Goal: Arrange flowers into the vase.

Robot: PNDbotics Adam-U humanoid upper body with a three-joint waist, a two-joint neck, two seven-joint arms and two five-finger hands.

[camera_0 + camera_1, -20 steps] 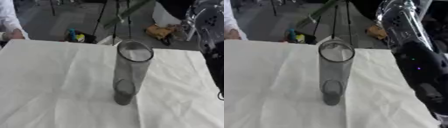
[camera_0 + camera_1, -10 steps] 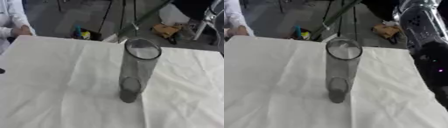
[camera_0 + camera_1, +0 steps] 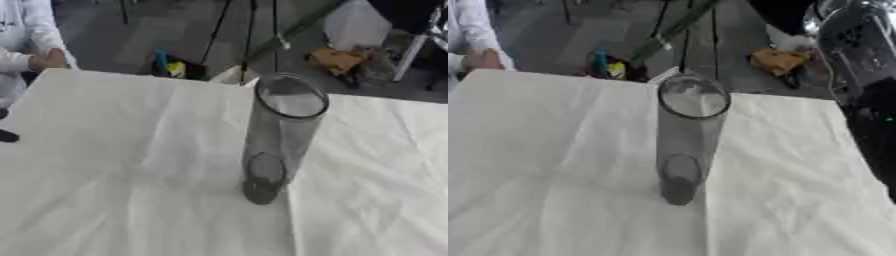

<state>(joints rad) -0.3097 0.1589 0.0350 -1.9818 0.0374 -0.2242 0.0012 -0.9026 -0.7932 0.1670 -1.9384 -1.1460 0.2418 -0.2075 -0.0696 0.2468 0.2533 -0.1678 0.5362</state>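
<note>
Vase (image 3: pixel 278 135) stands upright mid-surface (image 3: pixel 114 165) on white cloth, mouth open upward, nothing visible inside; placed central, probably so either arm can reach it. A green stem (image 3: pixel 671 32) slants above and behind the vase rim, apparently carried toward it. Whatever holds the stem is out of view, so finger state there unknown. Right arm (image 3: pixel 864 75) is right of the vase.

Even, soft light falls on the white cloth (image 3: pixel 122 165), which reads bright without glare. Both views are blurred throughout, edges smeared. The glass vase (image 3: pixel 276 135) casts only a faint shadow at its base. The floor beyond lies dimmer.
</note>
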